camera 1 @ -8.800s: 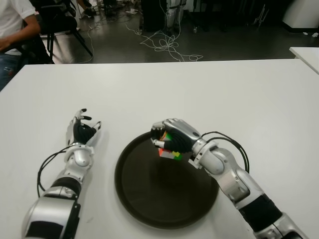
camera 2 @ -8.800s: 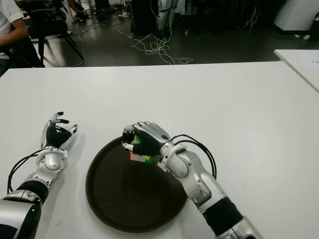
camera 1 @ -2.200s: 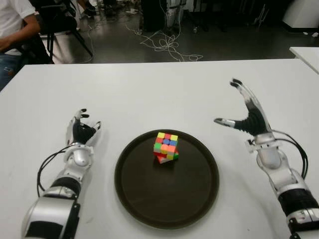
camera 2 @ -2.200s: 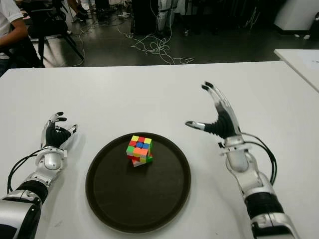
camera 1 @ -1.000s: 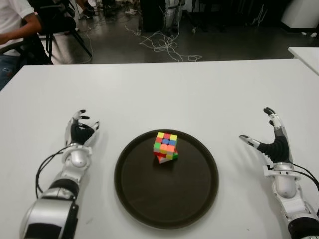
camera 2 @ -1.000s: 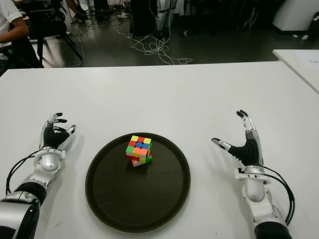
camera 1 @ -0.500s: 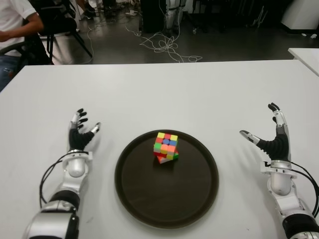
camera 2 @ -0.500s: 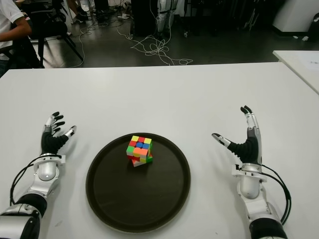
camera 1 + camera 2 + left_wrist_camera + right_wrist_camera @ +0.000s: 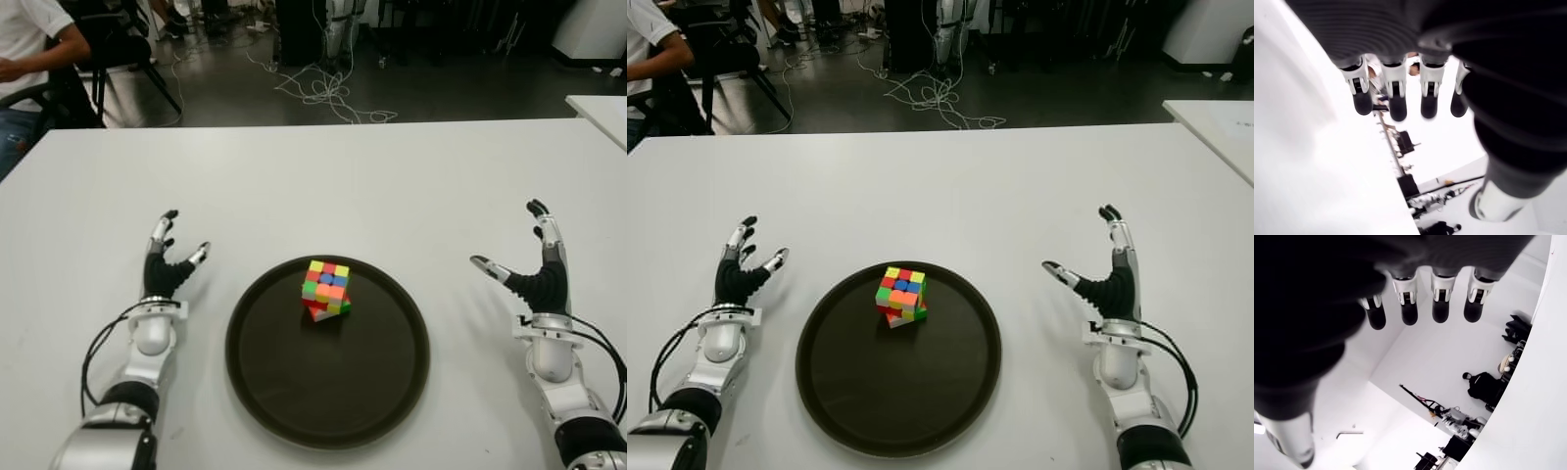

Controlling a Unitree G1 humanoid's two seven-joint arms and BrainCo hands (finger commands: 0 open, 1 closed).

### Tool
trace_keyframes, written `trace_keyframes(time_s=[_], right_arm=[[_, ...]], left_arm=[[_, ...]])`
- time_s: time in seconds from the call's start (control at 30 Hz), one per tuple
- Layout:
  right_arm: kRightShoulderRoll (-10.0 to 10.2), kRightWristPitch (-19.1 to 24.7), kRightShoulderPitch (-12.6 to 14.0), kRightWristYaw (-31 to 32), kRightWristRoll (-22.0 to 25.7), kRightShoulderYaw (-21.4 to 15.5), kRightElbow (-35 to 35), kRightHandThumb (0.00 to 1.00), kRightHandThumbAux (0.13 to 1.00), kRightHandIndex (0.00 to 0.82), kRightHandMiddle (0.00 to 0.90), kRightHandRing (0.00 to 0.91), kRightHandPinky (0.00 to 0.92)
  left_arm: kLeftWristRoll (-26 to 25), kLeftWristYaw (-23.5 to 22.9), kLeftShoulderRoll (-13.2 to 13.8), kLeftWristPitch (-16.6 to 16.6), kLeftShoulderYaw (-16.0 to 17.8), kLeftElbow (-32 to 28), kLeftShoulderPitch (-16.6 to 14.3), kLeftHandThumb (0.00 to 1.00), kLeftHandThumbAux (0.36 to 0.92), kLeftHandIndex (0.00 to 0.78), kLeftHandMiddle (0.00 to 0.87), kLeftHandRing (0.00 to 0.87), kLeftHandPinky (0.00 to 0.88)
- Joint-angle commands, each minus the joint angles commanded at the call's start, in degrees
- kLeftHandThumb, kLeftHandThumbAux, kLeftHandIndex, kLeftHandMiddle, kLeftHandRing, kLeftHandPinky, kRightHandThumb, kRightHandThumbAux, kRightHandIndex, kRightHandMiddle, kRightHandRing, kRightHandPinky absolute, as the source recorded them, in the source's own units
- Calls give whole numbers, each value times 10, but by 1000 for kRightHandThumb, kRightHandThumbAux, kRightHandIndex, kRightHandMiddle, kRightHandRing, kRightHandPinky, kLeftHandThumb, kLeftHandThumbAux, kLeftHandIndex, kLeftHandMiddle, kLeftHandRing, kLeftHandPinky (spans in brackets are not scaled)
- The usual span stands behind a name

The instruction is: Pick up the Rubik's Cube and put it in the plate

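Rubik's Cube, multicoloured plastic (image 9: 326, 288), sits inside the round dark-brown plate (image 9: 382, 397), toward its far half, on the white table (image 9: 323, 186).
Placement looks done: the right hand (image 9: 534, 279) is well to the plate's right and the left hand (image 9: 162, 269) to its left, both empty with fingers spread. Judged next: nothing beyond keeping both hands away from the plate.

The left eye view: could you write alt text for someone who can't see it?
A Rubik's Cube sits inside a round dark plate on a white table. The robot's left hand and right hand show on either side of the plate, fingers spread and holding nothing.
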Motion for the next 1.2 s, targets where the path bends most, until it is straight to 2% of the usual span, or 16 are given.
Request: trace_keyframes(time_s=[0.07,0.17,0.33,0.47,0.67,0.77,0.9,1.03,1.2], right_arm=[[12,-14,24,-9,-8,8,-10,0,720,0,0,0,0],[18,-19,41,-11,-11,13,-19,0,726,0,0,0,0],[19,-13,47,-11,-16,16,-26,0,738,0,0,0,0],[27,-4,52,-15,-24,25,-31,0,781,0,0,0,0],[21,-6,53,-7,-26,31,-32,0,790,0,0,0,0],[15,-11,66,5,-24,35,-46,0,776,0,0,0,0],[11,-13,80,4,-33,40,-63,0,751,0,0,0,0],[11,-16,88,-7,-39,39,-76,0,751,0,0,0,0],[18,-14,91,3,-16,34,-80,0,769,0,0,0,0]], left_arm=[[-3,-6,-9,-10,-2,-14,16,0,757,6,4,2,1],[-9,-15,-17,-16,-1,-22,29,0,764,1,1,0,0],[-22,-33,-25,-25,3,-37,50,0,778,0,0,0,0],[-28,-38,-40,-34,2,-60,74,0,796,0,0,0,0],[-28,-34,-57,-41,-3,-98,103,0,813,0,0,0,0],[-22,-32,-58,-40,-8,-123,118,0,801,0,0,0,0],[-11,-24,-55,-33,-10,-137,124,0,775,0,0,0,0],[-8,-20,-52,-22,-8,-129,113,0,765,0,0,0,0],[-4,-13,-55,-30,-5,-122,110,0,775,0,0,0,0]])
